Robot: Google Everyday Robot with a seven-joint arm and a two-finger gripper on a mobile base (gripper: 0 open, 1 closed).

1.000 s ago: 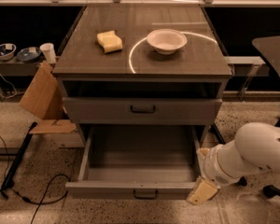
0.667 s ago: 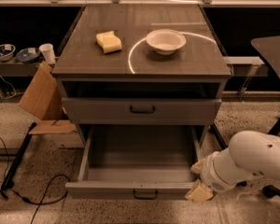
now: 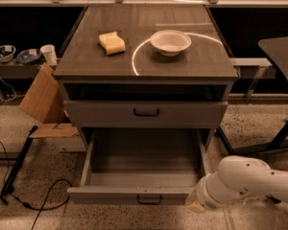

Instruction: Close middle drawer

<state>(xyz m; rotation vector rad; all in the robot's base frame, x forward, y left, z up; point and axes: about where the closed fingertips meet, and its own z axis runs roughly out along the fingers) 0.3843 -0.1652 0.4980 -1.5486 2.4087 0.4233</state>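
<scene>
My tool [image 3: 196, 206] sits low at the R front corner of the middle drawer [image 3: 143, 169], just beside its front; can't tell if tool's open or closed. Drawer's pulled well out. 1 bowl [image 3: 170, 41] & 1 sponge [image 3: 112, 42] on counter [image 3: 197, 65].

The white arm [image 3: 252, 178] lies nearly level, hand [image 3: 196, 206] held low.

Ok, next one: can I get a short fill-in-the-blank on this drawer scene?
1. The middle drawer is ___, not shut.
2. The gripper is at that drawer's front corner, on the picture's ___ side.
3. On the cabinet, the sponge lies to the ___ of the bowl, as the picture shows it.
Missing words: open; right; left.
</scene>
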